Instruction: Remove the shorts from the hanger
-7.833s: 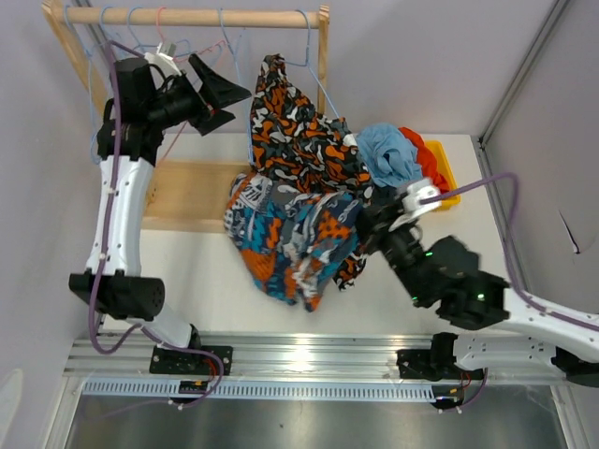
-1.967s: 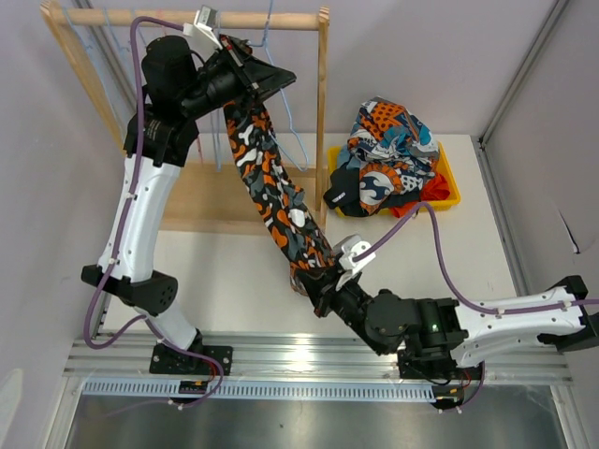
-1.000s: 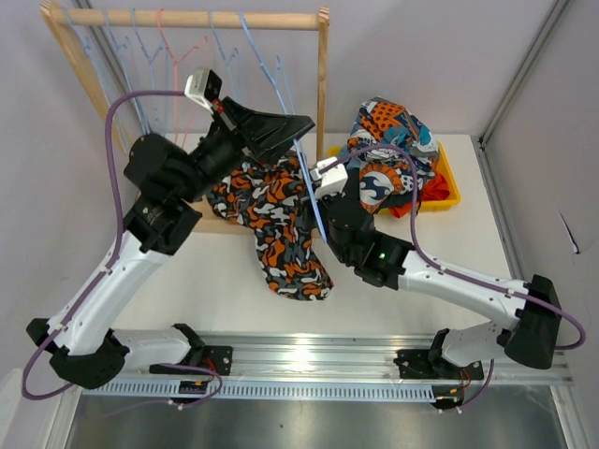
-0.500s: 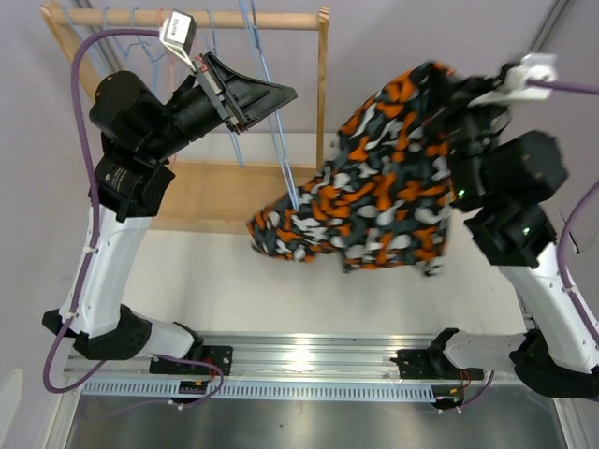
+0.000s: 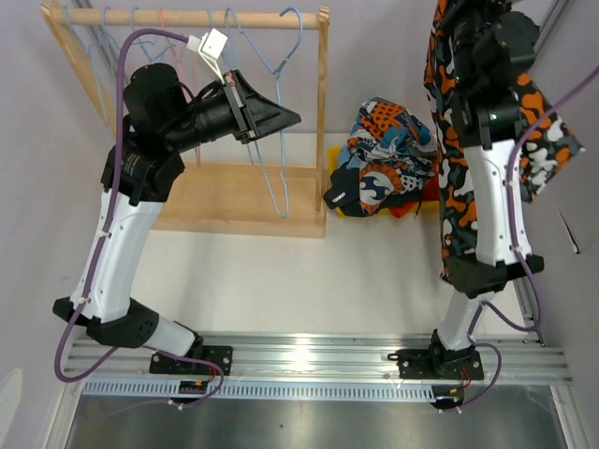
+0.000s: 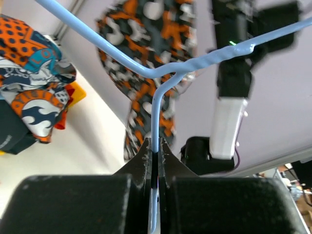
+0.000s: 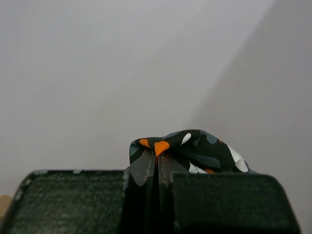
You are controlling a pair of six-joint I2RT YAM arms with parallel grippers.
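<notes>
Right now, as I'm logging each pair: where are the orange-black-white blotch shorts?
In the top view the blotch shorts hang at far right, pinched in the raised right gripper, draping down beside the right arm, right of the pile of shorts.

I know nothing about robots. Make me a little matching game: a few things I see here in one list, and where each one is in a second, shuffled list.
Things:
1. blotch-print shorts
2. blue hanger
3. pile of shorts

Where:
A. lying in a heap
B. pinched in the left gripper
C. dangling from the right gripper

Pairs: 1-C, 2-B, 3-A
</notes>
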